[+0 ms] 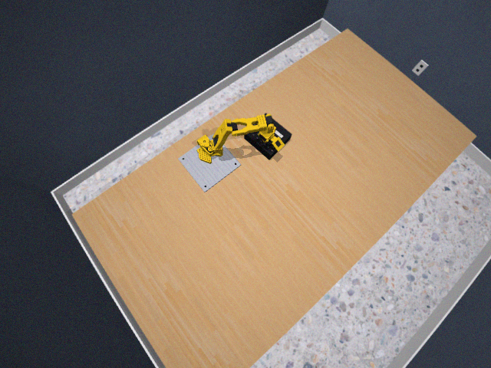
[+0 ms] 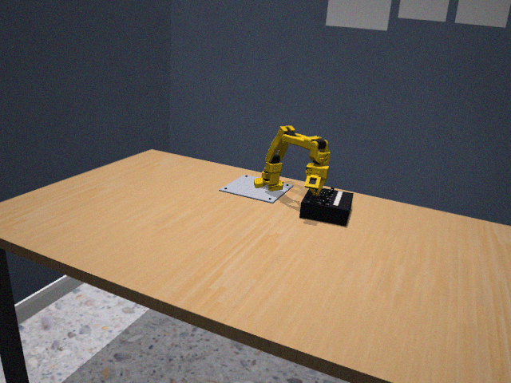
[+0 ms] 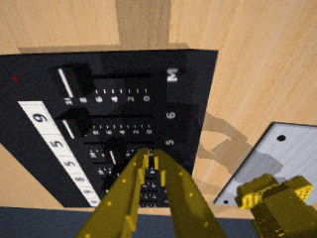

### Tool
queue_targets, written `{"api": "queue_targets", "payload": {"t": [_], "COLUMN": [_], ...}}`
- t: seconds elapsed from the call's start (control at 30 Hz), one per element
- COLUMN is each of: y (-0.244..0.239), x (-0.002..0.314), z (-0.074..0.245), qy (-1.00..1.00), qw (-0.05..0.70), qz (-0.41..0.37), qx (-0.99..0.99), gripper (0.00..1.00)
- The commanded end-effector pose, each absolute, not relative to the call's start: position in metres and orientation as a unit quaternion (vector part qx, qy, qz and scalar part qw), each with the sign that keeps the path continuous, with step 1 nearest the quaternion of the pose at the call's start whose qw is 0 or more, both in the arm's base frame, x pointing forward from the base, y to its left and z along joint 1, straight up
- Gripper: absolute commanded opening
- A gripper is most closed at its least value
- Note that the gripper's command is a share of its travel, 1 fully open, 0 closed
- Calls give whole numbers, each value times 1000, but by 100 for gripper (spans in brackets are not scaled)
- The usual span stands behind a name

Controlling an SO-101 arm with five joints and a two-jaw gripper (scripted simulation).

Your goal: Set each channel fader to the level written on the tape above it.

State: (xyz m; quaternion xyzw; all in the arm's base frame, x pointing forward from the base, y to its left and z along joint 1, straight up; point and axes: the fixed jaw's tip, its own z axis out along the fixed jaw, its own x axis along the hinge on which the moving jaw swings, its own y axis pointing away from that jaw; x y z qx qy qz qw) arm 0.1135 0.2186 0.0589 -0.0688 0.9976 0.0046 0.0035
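While poised over the lighting desk [image 3: 193, 89], end effector [image 3: 151, 158] clenched, grasping nothing

Table [image 2: 164, 255]: base plate [image 2: 241, 187] w/ arm, lighting desk [image 2: 326, 207] just beside it. Closed gripper [image 3: 150, 160] over desk's faders; tape strip [image 3: 59, 149] along far edge.

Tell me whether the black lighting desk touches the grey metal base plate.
Apart. The top view shows bare wood between the black lighting desk and the grey metal base plate.
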Motion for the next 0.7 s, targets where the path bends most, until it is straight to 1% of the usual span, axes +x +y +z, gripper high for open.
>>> {"api": "queue_targets", "payload": {"t": [0.0,0.67], "y": [218,217], "x": [115,115], "z": [62,70], "qy": [998,997], "qw": [4,10], "qz": [6,15], "qx": [-70,-70], "gripper": [0,0]}}
